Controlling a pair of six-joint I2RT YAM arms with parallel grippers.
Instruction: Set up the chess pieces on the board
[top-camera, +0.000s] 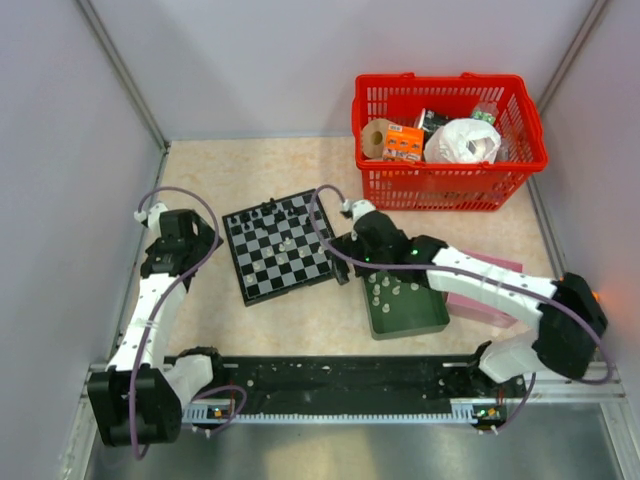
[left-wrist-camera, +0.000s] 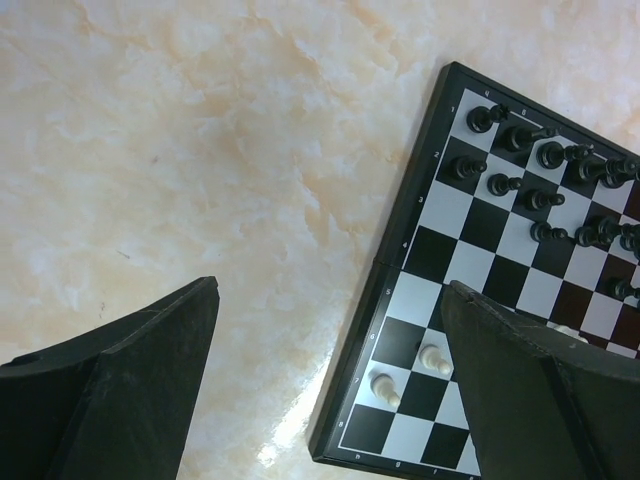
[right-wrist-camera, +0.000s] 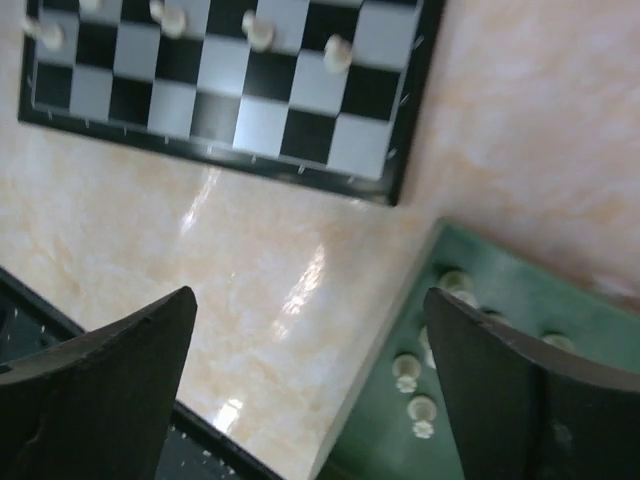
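Hovering at three o'clock of board (top-camera: 278, 247), right gripper (right-wrist-camera: 310, 300) gapes empty; left gripper (left-wrist-camera: 330, 290) at nine o'clock, likewise spread, empty

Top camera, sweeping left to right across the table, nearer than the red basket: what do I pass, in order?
left gripper → board → right gripper → green tray → pink box

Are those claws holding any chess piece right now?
No. The left gripper and the right gripper are both open and empty; nothing is held.
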